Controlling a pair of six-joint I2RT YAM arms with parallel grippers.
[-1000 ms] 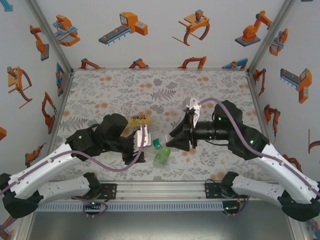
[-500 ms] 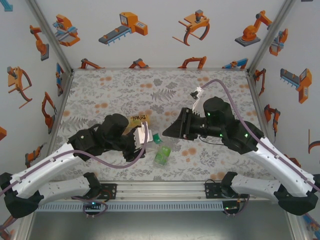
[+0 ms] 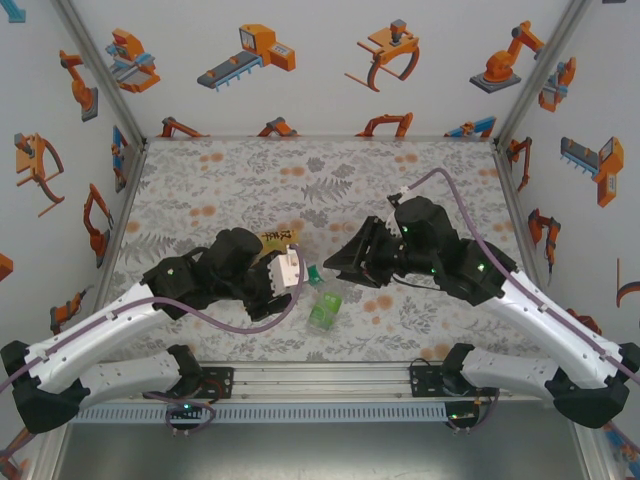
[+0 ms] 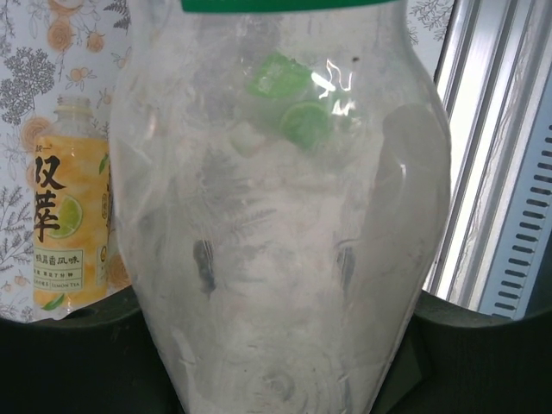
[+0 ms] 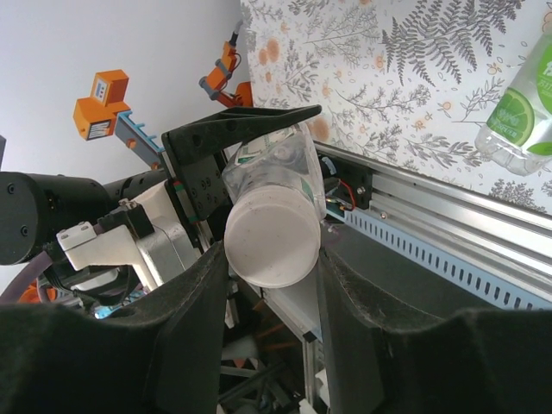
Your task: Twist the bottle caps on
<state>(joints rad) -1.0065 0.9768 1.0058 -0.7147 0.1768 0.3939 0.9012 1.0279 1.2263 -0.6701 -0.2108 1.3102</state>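
Note:
A clear bottle [image 4: 276, 216] with a green band is held sideways above the table, and my left gripper [image 3: 293, 271] is shut round its body. A pale round cap [image 5: 271, 238] sits on the bottle's mouth. My right gripper [image 3: 338, 264] is shut on this cap, one finger [image 5: 194, 302] touching each side of it. The translucent green bottle [image 3: 324, 310] lies on the table just in front of the two grippers, and it also appears in the right wrist view [image 5: 522, 108]. The amber bottle with the yellow label [image 4: 65, 224] lies behind my left gripper, partly hidden [image 3: 278, 238].
The aluminium rail [image 5: 448, 216] runs along the near table edge, close below the grippers. Walls with robot pictures close in the floral table [image 3: 250, 180] at the left, back and right. The far half of the table is open.
My right wrist has turned while staying at the cap, and its cable has swung over. My left gripper and the clear bottle have shifted slightly towards the back.

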